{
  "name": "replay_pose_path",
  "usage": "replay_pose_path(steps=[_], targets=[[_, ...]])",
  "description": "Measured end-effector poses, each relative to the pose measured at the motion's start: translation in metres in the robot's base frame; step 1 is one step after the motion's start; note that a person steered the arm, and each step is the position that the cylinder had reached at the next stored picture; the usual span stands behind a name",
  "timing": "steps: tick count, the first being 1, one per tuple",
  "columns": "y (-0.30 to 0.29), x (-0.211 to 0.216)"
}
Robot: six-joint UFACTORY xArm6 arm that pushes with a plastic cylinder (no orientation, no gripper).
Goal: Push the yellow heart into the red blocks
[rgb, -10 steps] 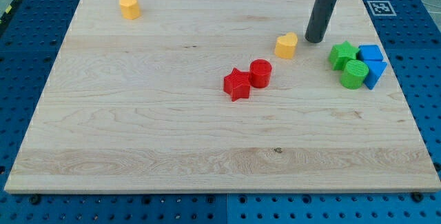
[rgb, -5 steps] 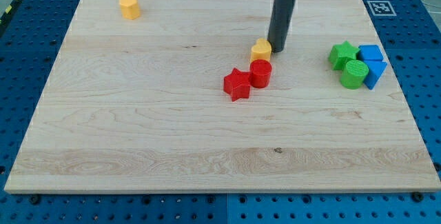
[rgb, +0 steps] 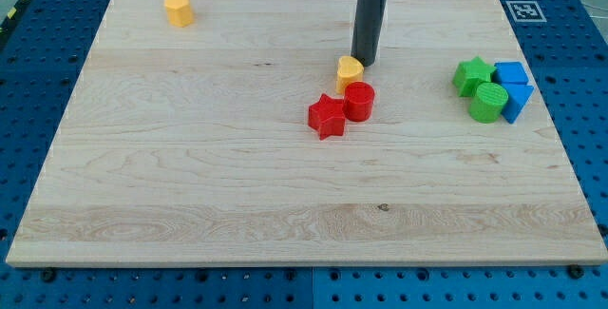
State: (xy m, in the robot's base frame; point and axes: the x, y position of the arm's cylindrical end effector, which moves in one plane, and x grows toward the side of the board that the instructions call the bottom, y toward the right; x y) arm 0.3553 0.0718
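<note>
The yellow heart (rgb: 350, 69) lies near the middle of the board, touching the top edge of the red cylinder (rgb: 359, 101). The red star (rgb: 327, 116) sits against the cylinder's lower left. My tip (rgb: 365, 62) stands just to the upper right of the yellow heart, touching or nearly touching it. The dark rod rises from there out of the view's top.
A yellow hexagonal block (rgb: 177, 9) stands at the board's top left. A green star (rgb: 471, 75), a green cylinder (rgb: 489, 103) and two blue blocks (rgb: 513, 75) are clustered at the right. The wooden board (rgb: 190, 204) lies on a blue pegboard.
My tip has moved left and slightly down, pushing the yellow heart from the right of the red blocks until it rests against the red cylinder. The other blocks have not moved.
</note>
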Motion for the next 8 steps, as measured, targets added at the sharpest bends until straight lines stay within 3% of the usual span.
replay_pose_path(steps=[4,8], targets=[[-0.020,0.036],[-0.015,-0.005]])
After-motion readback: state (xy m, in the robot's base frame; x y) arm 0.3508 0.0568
